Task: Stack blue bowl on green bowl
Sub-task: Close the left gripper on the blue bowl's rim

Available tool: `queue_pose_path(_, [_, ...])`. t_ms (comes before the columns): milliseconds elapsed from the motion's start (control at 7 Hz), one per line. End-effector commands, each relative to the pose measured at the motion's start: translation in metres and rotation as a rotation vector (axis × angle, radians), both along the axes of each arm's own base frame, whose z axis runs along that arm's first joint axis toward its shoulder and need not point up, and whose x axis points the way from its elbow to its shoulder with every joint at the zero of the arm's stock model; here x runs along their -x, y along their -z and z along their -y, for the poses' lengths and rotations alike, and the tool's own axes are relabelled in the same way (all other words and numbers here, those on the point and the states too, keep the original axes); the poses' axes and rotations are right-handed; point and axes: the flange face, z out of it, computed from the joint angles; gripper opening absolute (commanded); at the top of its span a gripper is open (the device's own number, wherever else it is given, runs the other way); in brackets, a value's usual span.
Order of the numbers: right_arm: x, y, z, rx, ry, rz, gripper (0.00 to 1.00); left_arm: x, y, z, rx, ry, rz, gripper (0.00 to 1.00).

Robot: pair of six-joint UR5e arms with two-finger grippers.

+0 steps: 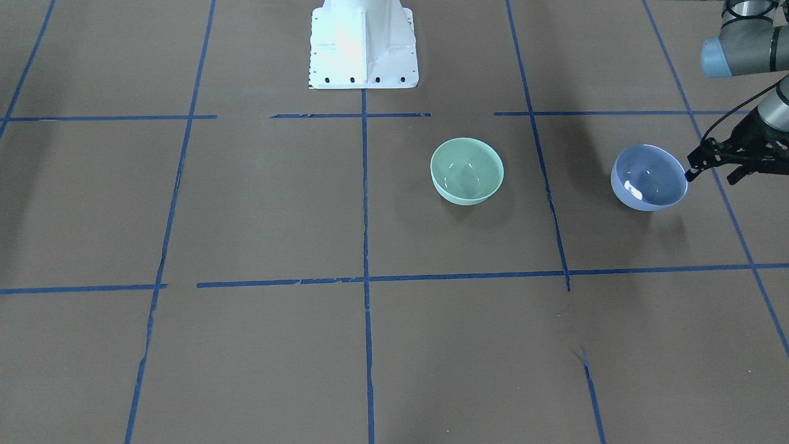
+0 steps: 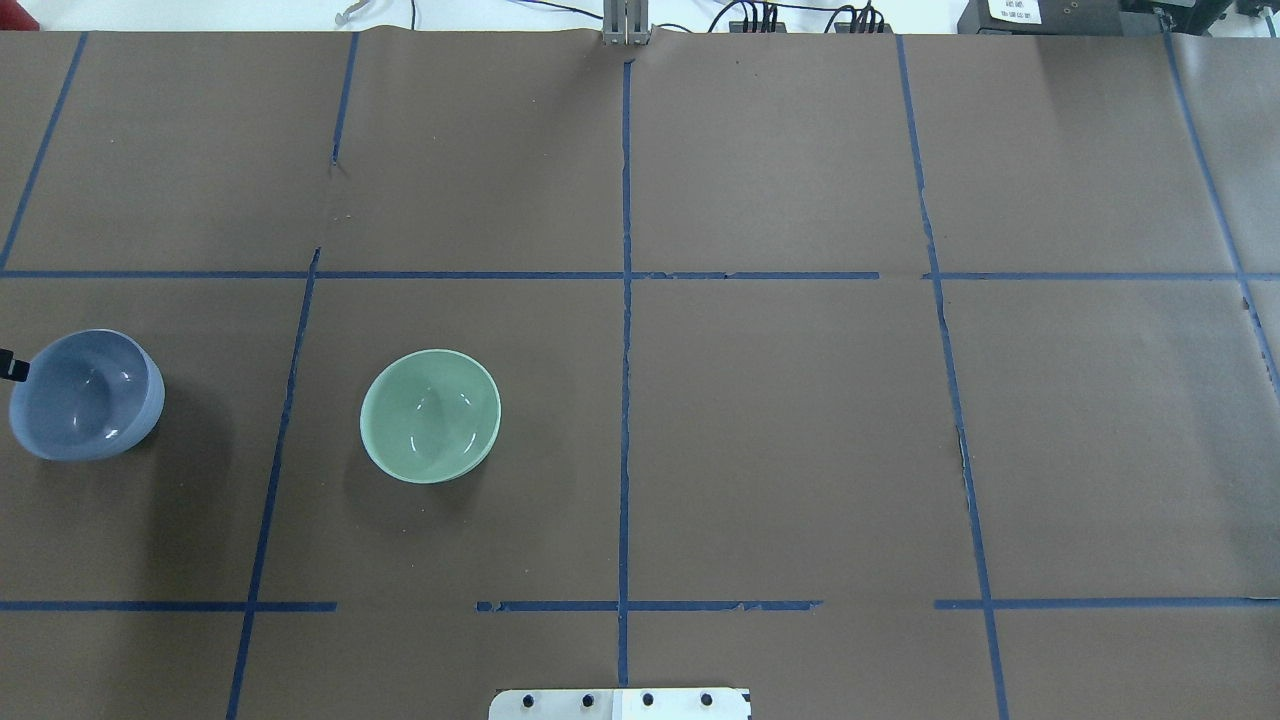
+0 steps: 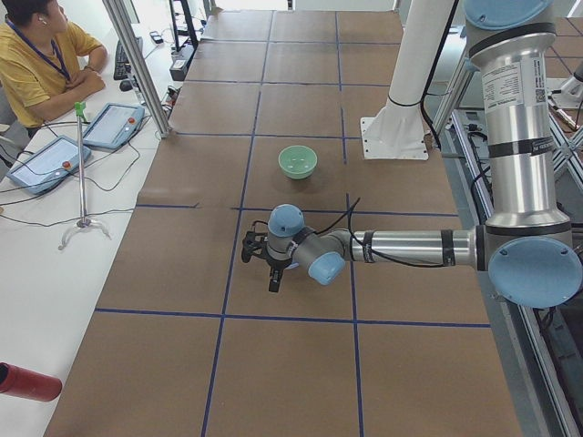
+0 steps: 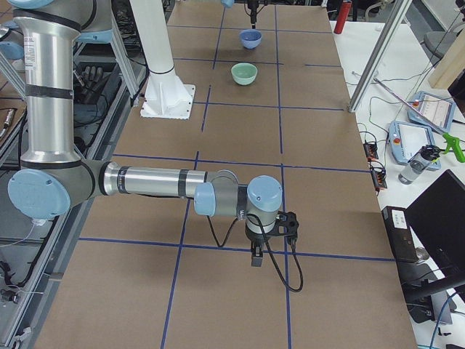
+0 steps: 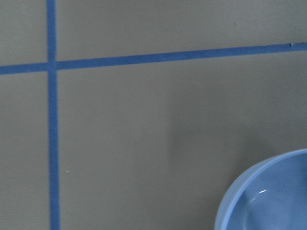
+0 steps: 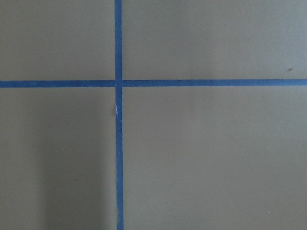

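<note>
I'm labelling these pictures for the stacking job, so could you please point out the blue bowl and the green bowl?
blue bowl (image 1: 648,177), front-facing view, on its inner surface.
green bowl (image 1: 466,171), front-facing view, on its inner surface.

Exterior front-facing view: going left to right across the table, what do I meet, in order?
White robot base → green bowl → blue bowl → left gripper, right beside the blue bowl's rim.

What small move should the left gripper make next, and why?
Probably ease the left gripper a little toward the blue bowl, so its rim comes between the open fingers: the gripper sits just outside the rim, holding nothing.
</note>
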Motion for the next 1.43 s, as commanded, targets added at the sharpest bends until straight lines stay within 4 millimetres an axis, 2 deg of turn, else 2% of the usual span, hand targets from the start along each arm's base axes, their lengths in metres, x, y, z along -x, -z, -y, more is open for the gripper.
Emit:
queue_pose_path(0, [0.000, 0.000, 0.000, 0.000, 0.000, 0.000, 1.00, -0.018, -0.001, -0.006, 0.018, 0.013, -0.005, 0.83])
queue_pose_path(143, [0.000, 0.000, 0.000, 0.000, 0.000, 0.000, 1.00, -0.018, -0.001, -0.006, 0.016, 0.012, -0.005, 0.27])
queue_pose_path(286, [0.000, 0.000, 0.000, 0.000, 0.000, -0.001, 1.00, -0.014, -0.001, -0.013, 0.014, 0.008, -0.003, 0.00])
queue_pose_path(429, [0.000, 0.000, 0.000, 0.000, 0.000, -0.001, 1.00, -0.010, 0.004, -0.018, 0.011, 0.012, -0.005, 0.00])
queue_pose_path(857, [0.000, 0.000, 0.000, 0.000, 0.000, 0.000, 1.00, -0.012, 0.011, -0.018, 0.010, 0.013, -0.015, 0.00])
queue_pose_path(1000, [0.000, 0.000, 0.000, 0.000, 0.000, 0.000, 1.00, -0.009, 0.029, -0.018, -0.008, 0.014, -0.032, 0.00])
queue_pose_path(1143, [0.000, 0.000, 0.000, 0.002, 0.000, -0.001, 1.00, -0.008, 0.061, -0.015, 0.006, 0.018, -0.023, 0.00])
queue_pose_path(1286, [0.000, 0.000, 0.000, 0.000, 0.000, -0.001, 1.00, -0.010, 0.111, -0.012, 0.049, 0.018, 0.002, 0.00])
